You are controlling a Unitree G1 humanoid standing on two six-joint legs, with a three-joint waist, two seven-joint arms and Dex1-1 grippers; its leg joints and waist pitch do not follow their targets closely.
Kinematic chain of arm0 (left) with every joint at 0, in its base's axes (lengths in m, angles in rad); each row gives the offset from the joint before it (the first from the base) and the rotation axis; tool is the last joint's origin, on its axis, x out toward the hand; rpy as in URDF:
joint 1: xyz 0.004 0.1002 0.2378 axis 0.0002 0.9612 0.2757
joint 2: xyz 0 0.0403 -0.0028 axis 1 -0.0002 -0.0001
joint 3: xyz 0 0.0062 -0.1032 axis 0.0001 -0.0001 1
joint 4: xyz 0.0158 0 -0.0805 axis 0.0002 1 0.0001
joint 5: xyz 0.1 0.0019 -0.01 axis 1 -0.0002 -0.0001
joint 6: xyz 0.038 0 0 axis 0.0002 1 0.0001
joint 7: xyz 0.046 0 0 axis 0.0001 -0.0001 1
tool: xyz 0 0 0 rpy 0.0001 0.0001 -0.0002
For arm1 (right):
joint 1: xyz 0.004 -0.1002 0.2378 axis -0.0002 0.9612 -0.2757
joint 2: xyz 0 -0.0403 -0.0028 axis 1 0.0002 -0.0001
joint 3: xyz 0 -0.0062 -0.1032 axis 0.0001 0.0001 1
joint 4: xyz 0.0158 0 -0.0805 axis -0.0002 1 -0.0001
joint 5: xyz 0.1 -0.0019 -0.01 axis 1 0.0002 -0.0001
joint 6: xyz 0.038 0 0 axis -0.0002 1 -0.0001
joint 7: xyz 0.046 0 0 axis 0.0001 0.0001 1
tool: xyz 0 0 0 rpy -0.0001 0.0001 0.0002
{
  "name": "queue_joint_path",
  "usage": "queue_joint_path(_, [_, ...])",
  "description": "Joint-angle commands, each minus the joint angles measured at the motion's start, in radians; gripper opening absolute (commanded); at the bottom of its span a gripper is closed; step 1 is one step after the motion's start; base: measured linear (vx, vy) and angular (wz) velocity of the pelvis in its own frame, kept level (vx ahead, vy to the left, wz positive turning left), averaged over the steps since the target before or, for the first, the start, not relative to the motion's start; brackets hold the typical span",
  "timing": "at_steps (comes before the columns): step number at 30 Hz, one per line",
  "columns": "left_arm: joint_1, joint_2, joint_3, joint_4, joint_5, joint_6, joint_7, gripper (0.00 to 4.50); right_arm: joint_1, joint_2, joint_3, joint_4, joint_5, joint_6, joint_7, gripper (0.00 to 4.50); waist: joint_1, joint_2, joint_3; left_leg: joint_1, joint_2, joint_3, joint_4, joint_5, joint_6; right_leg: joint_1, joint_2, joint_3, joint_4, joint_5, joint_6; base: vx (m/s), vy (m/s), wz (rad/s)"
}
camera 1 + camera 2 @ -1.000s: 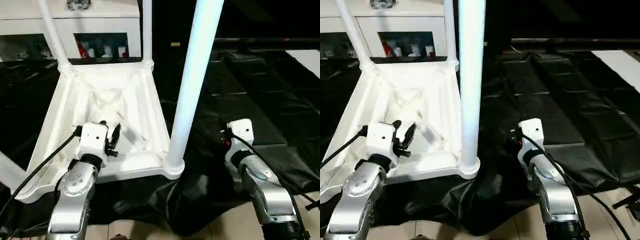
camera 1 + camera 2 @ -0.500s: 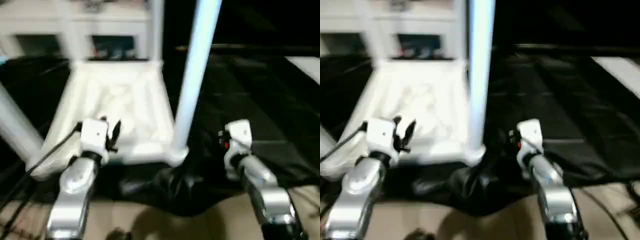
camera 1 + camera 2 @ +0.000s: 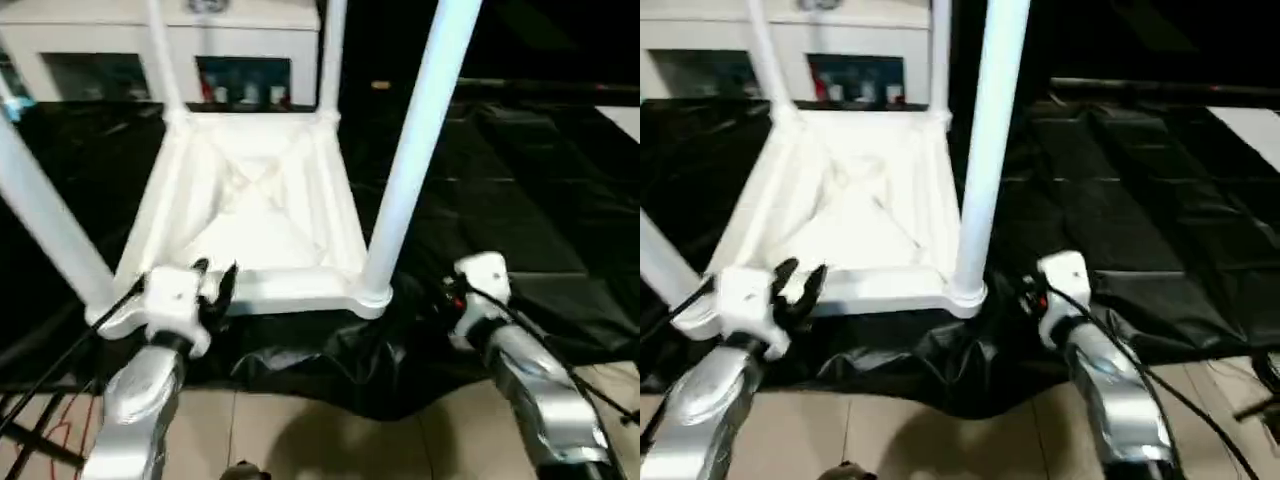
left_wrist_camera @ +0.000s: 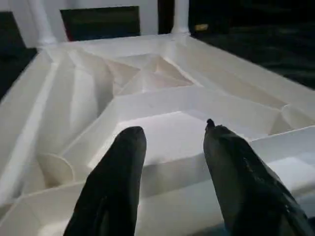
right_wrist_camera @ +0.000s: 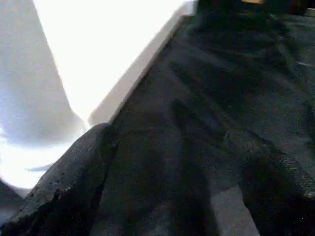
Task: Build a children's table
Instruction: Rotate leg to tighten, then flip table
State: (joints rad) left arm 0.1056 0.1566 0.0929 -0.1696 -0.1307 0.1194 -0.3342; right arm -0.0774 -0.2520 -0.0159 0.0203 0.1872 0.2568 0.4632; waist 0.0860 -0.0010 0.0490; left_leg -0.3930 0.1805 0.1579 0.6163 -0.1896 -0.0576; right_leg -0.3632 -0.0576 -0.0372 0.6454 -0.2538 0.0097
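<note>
The children's table [image 3: 250,200] lies upside down on a black sheet [image 3: 520,180], ribbed underside up. Its legs stand in the corner sockets, the near right leg [image 3: 415,150] and the near left leg [image 3: 45,220] closest to me. My left gripper [image 3: 215,272] hovers at the table's near rim [image 4: 162,162], fingers [image 4: 123,162] open and holding nothing. To the right of the near right corner socket [image 3: 372,296], my right gripper [image 5: 172,167] is low over the sheet, its fingers [image 5: 74,182] wide open and empty.
A white cabinet [image 3: 120,40] with glass-fronted compartments stands behind the table. The black sheet bunches in folds at its near edge [image 3: 330,365]. Beige floor tiles [image 3: 320,440] lie in front, with cables [image 3: 40,440] at the left.
The whole view has shifted as the camera moved, and the table now lies farther ahead. My left gripper was over the ribbed underside and is now at the near rim. Both grippers' openings are unchanged.
</note>
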Motion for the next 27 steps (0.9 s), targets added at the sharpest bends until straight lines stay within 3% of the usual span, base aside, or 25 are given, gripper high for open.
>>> queue_joint_path(1, [0.031, 0.029, -0.002, -0.04, -0.056, -0.007, -0.09, 2.24, 0.007, -0.025, -0.01, -0.055, 0.043, -0.011, 0.076, 3.93, 0.001, 0.0, -0.052, 0.014, 0.052, -0.021, -0.092, -0.203, 0.018, 0.029, -0.077, 0.043, -0.082, 0.031, -0.158, 0.0, 0.0, 0.0])
queue_joint_path(2, [0.063, 0.069, -0.007, -0.064, -0.094, 0.021, -0.166, 2.24, 0.017, -0.047, -0.004, -0.078, 0.065, -0.008, 0.124, 3.93, -0.003, -0.001, -0.049, 0.013, 0.051, -0.02, -0.093, -0.204, 0.023, 0.027, -0.075, 0.043, -0.082, 0.025, -0.157, 0.0, 0.0, 0.0])
queue_joint_path(3, [0.113, 0.129, 0.015, -0.107, -0.175, 0.104, -0.263, 2.52, 0.029, -0.083, 0.004, -0.116, 0.109, 0.018, 0.205, 3.93, -0.003, -0.007, -0.05, 0.017, 0.049, -0.016, -0.089, -0.205, 0.036, 0.025, -0.076, 0.045, -0.083, 0.005, -0.159, 0.0, 0.0, 0.0])
queue_joint_path(5, [0.144, 0.171, 0.036, -0.136, -0.225, 0.175, -0.316, 2.58, 0.032, -0.109, 0.013, -0.135, 0.129, 0.03, 0.256, 3.93, -0.002, -0.003, -0.045, 0.018, 0.049, -0.014, -0.092, -0.212, 0.046, 0.021, -0.074, 0.046, -0.087, -0.026, -0.159, 0.0, 0.0, 0.0])
queue_joint_path(6, [0.185, 0.224, 0.065, -0.159, -0.269, 0.22, -0.367, 2.58, 0.026, -0.133, 0.033, -0.134, 0.121, 0.018, 0.294, 3.93, -0.003, -0.005, -0.041, 0.026, 0.048, -0.01, -0.093, -0.243, 0.04, 0.014, -0.073, 0.046, -0.094, -0.108, -0.164, 0.0, 0.0, 0.0])
queue_joint_path(7, [0.185, 0.224, 0.065, -0.159, -0.269, 0.22, -0.367, 2.77, 0.026, -0.133, 0.033, -0.134, 0.121, 0.018, 0.294, 3.93, -0.002, -0.002, -0.036, 0.027, 0.049, -0.009, -0.098, -0.267, 0.031, 0.01, -0.073, 0.048, -0.101, -0.173, -0.161, 0.0, 0.0, 0.0])
queue_joint_path(8, [0.205, 0.256, 0.085, -0.159, -0.281, 0.233, -0.388, 2.77, 0.017, -0.138, 0.042, -0.123, 0.109, 0.006, 0.296, 3.93, -0.004, -0.01, -0.035, 0.027, 0.049, -0.008, -0.099, -0.278, 0.026, 0.009, -0.073, 0.048, -0.105, -0.203, -0.157, 0.0, 0.0, 0.0])
queue_joint_path(9, [0.232, 0.314, 0.118, -0.135, -0.259, 0.218, -0.418, 2.91, -0.015, -0.123, 0.05, -0.088, 0.093, -0.007, 0.277, 3.93, -0.001, -0.004, -0.035, 0.033, 0.047, -0.009, -0.1, -0.295, 0.016, 0.002, -0.074, 0.049, -0.108, -0.258, -0.148, 0.0, 0.0, 0.0])
queue_joint_path(11, [0.247, 0.344, 0.131, -0.125, -0.255, 0.217, -0.43, 3.09, -0.032, -0.113, 0.054, -0.069, 0.088, -0.012, 0.269, 3.93, -0.007, -0.005, -0.033, 0.028, 0.048, -0.01, -0.105, -0.301, 0.005, 0.006, -0.073, 0.049, -0.109, -0.284, -0.138, 0.0, 0.0, 0.0])
queue_joint_path(12, [0.26, 0.362, 0.142, -0.123, -0.251, 0.223, -0.434, 3.23, -0.046, -0.104, 0.06, -0.052, 0.079, -0.024, 0.26, 3.93, -0.002, -0.01, -0.033, 0.031, 0.052, -0.011, -0.108, -0.302, -0.003, 0.004, -0.075, 0.048, -0.108, -0.299, -0.129, 0.0, 0.0, 0.0])
queue_joint_path(13, [0.278, 0.385, 0.17, -0.12, -0.245, 0.224, -0.428, 3.23, -0.068, -0.086, 0.065, -0.024, 0.063, -0.041, 0.241, 3.93, -0.005, -0.007, -0.031, 0.037, 0.052, -0.008, -0.107, -0.321, -0.012, -0.004, -0.073, 0.05, -0.11, -0.304, -0.134, 0.0, 0.0, 0.0])
queue_joint_path(14, [0.288, 0.398, 0.193, -0.117, -0.239, 0.219, -0.427, 3.36, -0.083, -0.072, 0.066, -0.006, 0.061, -0.043, 0.23, 3.93, -0.005, -0.012, -0.031, 0.035, 0.053, -0.009, -0.109, -0.329, -0.019, -0.004, -0.074, 0.049, -0.108, -0.308, -0.135, 0.0, 0.0, 0.0])
queue_joint_path(16, [0.309, 0.427, 0.236, -0.125, -0.262, 0.237, -0.443, 3.44, -0.102, -0.056, 0.068, 0.01, 0.073, -0.034, 0.232, 3.93, -0.005, -0.007, -0.035, 0.041, 0.055, -0.01, -0.112, -0.342, -0.035, -0.006, -0.07, 0.049, -0.105, -0.272, -0.133, 0.0, 0.0, 0.0])
queue_joint_path(19, [0.349, 0.48, 0.289, -0.136, -0.3, 0.283, -0.484, 3.68, -0.121, -0.044, 0.09, 0.028, 0.081, -0.036, 0.258, 3.93, -0.004, -0.016, -0.037, 0.039, 0.053, -0.007, -0.112, -0.324, -0.029, -0.003, -0.067, 0.048, -0.099, -0.2, -0.141, 0.0, 0.0, 0.0])
queue_joint_path(21, [0.368, 0.509, 0.33, -0.128, -0.305, 0.284, -0.496, 3.91, -0.139, -0.029, 0.106, 0.053, 0.078, -0.045, 0.27, 3.93, -0.005, -0.01, -0.038, 0.04, 0.054, -0.008, -0.114, -0.324, -0.028, -0.004, -0.067, 0.048, -0.097, -0.176, -0.145, 0.0, 0.0, 0.0])
queue_joint_path(27, [0.31, 0.522, 0.374, -0.076, -0.262, 0.249, -0.422, 4.41, -0.199, 0.014, 0.122, 0.16, 0.048, -0.084, 0.249, 3.93, -0.004, -0.012, -0.041, 0.044, 0.054, -0.004, -0.112, -0.325, -0.04, -0.003, -0.068, 0.049, -0.092, -0.131, -0.159, 0.0, 0.0, 0.0])
